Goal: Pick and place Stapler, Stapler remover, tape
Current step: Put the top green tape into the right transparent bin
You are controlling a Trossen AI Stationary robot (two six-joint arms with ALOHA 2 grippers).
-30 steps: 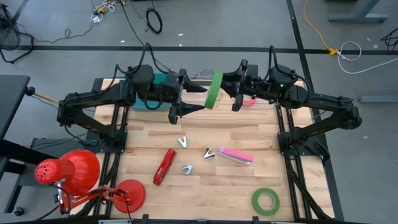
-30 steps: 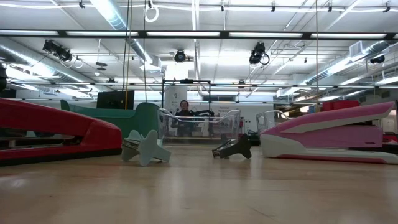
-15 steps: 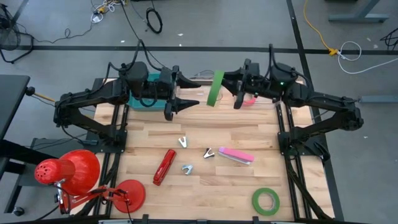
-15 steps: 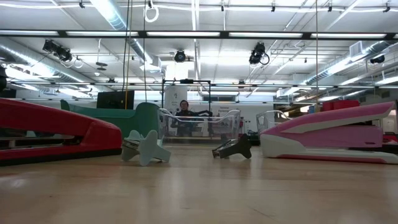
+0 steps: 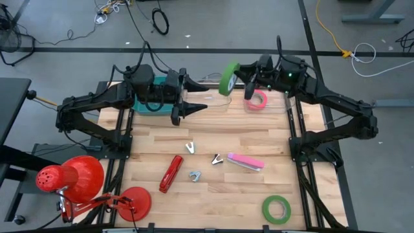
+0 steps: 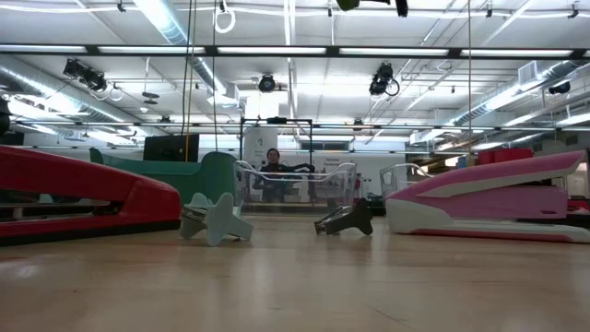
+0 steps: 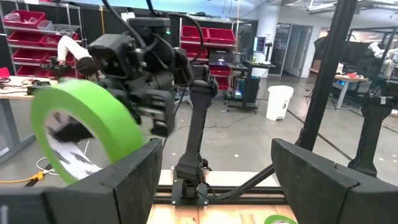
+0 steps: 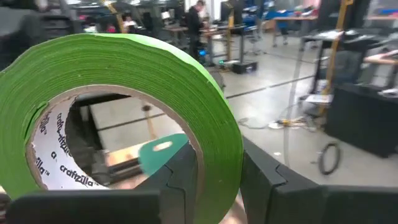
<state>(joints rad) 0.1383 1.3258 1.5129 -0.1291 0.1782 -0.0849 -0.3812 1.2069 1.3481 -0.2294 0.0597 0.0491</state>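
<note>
My right gripper (image 5: 238, 77) is shut on a green tape roll (image 5: 228, 79) held high over the table's far edge; the roll fills the right wrist view (image 8: 124, 106). My left gripper (image 5: 191, 103) stands open to the left of the roll, level and facing it, with nothing between its fingers (image 7: 211, 186). A red-pink tape roll (image 5: 257, 100) lies flat at the far right. A second green roll (image 5: 276, 208) lies at the near right. A red stapler (image 5: 170, 173), a pink stapler (image 5: 245, 162) and three staple removers (image 5: 195, 175) lie mid-table. My right gripper holds the green roll by its wall (image 8: 221, 168), with one finger inside the open centre and the other finger (image 8: 273, 180) outside. The fingers come level from the table's right side. The roll stands on edge, lifted clear of the table.
A teal bin (image 5: 155, 97) lies under my left arm at the far left. A clear box (image 6: 295, 189) stands at the far middle. A red lamp (image 5: 71, 178) stands at the near left corner. Bare wood lies between the staplers and the far edge.
My right gripper has swung toward the table's far edge with the green roll, turning as it went. The roll, seen edge-on before, now shows part of its face and stays clear of the table.
</note>
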